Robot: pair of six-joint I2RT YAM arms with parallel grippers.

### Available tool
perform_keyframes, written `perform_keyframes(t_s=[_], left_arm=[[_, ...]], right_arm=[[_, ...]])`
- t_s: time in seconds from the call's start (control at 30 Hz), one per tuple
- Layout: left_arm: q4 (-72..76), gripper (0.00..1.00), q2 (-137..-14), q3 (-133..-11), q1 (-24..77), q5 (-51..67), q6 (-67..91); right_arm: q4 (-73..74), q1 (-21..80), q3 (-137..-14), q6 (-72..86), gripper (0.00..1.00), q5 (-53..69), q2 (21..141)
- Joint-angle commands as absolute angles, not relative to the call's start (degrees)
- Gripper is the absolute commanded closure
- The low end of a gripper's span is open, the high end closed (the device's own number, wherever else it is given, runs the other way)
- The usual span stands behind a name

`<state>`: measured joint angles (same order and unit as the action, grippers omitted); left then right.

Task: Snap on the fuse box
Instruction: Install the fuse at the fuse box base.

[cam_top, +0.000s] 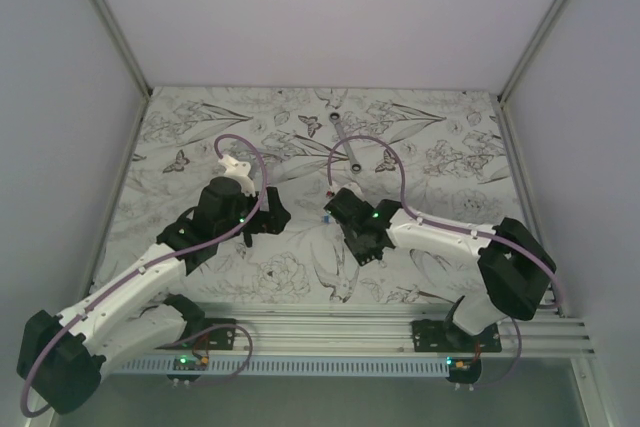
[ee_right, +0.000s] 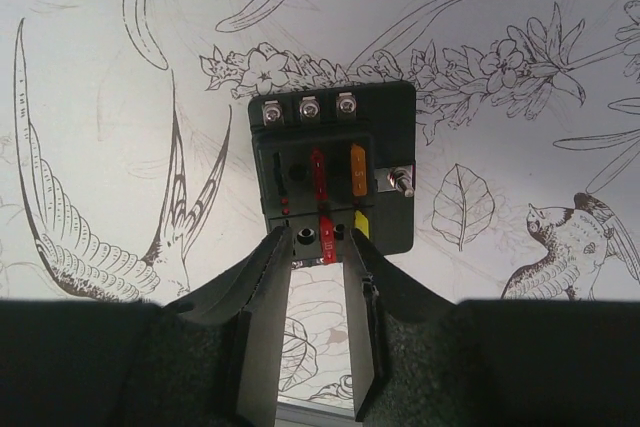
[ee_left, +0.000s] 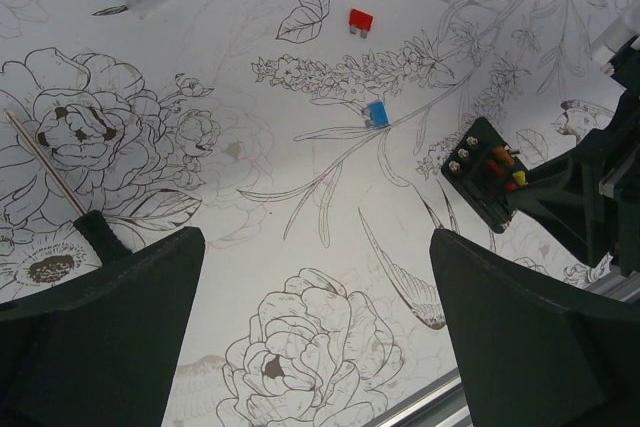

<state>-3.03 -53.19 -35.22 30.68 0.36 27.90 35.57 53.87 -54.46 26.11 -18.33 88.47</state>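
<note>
Hovering the right gripper, jaws parted and grasping nothing, at the edge of the fuse box lying flat on the table, I am judging it light, rigid plastic, best pinched across its black side walls, left gripper gaping empty.

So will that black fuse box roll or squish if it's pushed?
Probably neither. The fuse box looks like hard plastic lying flat on the table, so it would likely slide. Its little fuses sit uncovered, so a bump might knock them loose.
</note>
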Motion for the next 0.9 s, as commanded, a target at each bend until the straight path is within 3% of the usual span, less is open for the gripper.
perform_keyframes(t_s=[0.0, 0.3, 0.73, 0.87], left_arm=[[-3.6, 0.0, -52.2, -34.2, 30.3, 1.1, 28.6], [-3.7, 0.0, -52.3, -34.2, 30.3, 1.1, 28.7], [-3.7, 0.0, -52.1, -34.2, 30.3, 1.2, 28.7], [-3.7, 0.0, -52.1, -34.2, 30.3, 1.2, 28.6]], right_arm=[[36.4, 54.1, -55.5, 25.7, 0.67, -19.3, 87.3], [36.4, 53.9, -54.0, 25.7, 0.78, -19.6, 87.9], [35.8, 53.5, -53.1, 25.8, 0.85, -18.7, 89.4], [35.8, 53.5, -52.7, 25.9, 0.97, -18.4, 91.1]])
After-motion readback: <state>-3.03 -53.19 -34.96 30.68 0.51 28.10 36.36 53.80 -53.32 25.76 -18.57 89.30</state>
